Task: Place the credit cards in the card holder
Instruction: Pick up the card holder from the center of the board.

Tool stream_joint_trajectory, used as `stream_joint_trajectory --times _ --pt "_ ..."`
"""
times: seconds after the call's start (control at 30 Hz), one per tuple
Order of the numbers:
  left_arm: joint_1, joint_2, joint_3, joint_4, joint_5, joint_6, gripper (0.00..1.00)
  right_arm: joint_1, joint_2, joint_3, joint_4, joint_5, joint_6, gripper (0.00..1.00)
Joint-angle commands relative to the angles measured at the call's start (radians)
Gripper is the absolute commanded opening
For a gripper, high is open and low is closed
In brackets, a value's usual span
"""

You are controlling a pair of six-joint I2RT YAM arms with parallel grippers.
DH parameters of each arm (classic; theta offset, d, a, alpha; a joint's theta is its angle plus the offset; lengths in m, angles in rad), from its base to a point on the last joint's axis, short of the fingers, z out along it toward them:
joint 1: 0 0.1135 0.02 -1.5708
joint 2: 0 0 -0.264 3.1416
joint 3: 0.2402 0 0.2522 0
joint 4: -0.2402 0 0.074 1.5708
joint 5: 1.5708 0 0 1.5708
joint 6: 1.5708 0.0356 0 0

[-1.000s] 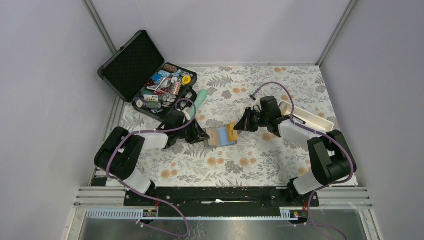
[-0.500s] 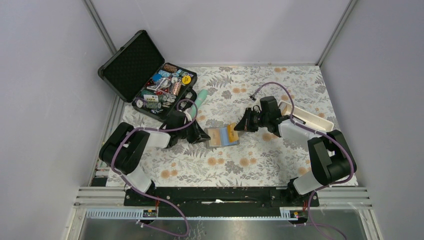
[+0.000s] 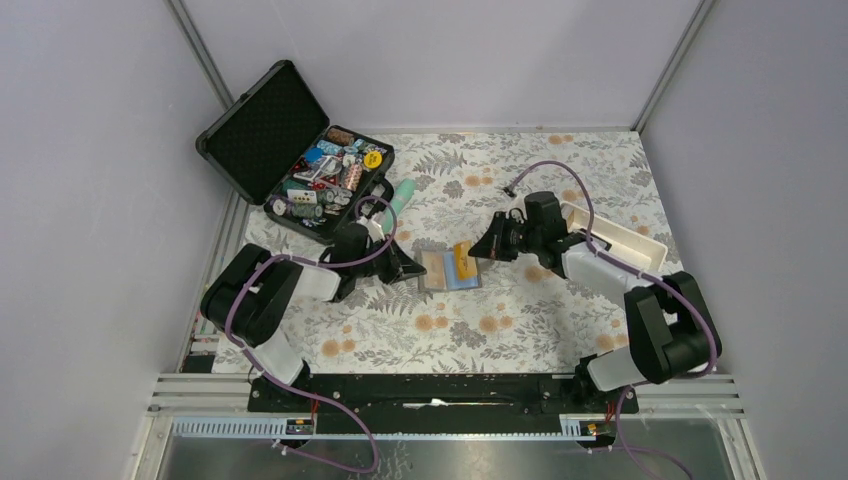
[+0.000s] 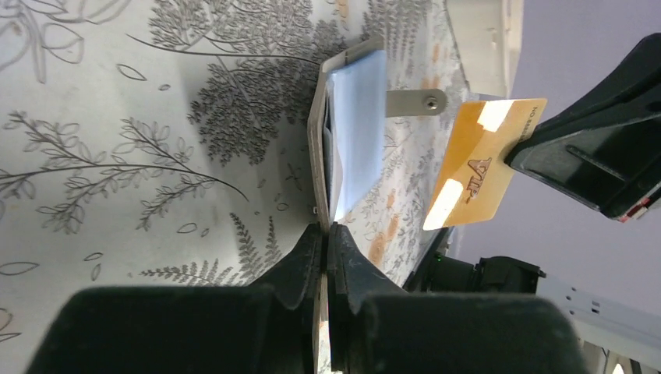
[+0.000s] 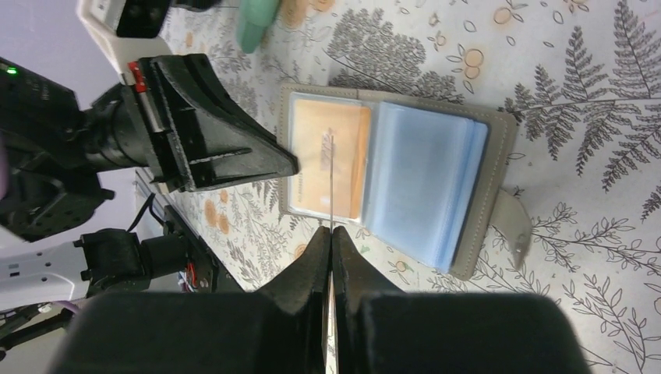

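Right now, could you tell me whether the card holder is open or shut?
Open: the card holder lies spread, both inner pocket panels showing in the right wrist view.

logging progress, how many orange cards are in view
2. One orange card is pinched in the right gripper above the open card holder; the other sits in its pocket nearest the left gripper. More may hide in the blue sleeves.

Black hard case (image 3: 262, 128) at far-left corner of floral table cover (image 3: 480, 330), lid open & tilted back, foam-lined. Base packed w/ small mixed items, too small to ID. Mint-green tube (image 3: 402, 197) lies just right of case. White oblong tray (image 3: 620, 235) on right side, angled. Metal rails (image 3: 450, 395) along near edge.
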State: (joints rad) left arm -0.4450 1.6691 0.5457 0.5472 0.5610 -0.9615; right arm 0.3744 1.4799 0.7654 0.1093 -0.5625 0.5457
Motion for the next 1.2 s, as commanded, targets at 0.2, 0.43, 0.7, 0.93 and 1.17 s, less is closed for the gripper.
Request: stream_joint_trajectory --times 0.2,0.43,0.7,0.93,1.17 --pt "-0.003 -0.062 -0.123 0.542 0.116 -0.150 0.00 0.010 -0.173 -0.120 0.256 -0.031 0.085 0.00" --pt "-0.003 -0.107 -0.124 0.488 0.115 -0.121 0.00 0.009 -0.211 -0.163 0.316 -0.003 0.090 0.00" --pt "-0.003 -0.249 -0.154 0.478 0.128 -0.125 0.00 0.010 -0.298 -0.218 0.433 0.003 0.131 0.00" --pt "-0.004 -0.381 -0.140 0.338 0.136 -0.072 0.00 0.009 -0.338 -0.247 0.535 -0.017 0.199 0.00" --pt "-0.004 -0.482 -0.125 0.220 0.148 -0.024 0.00 0.009 -0.369 -0.249 0.595 -0.047 0.256 0.00"
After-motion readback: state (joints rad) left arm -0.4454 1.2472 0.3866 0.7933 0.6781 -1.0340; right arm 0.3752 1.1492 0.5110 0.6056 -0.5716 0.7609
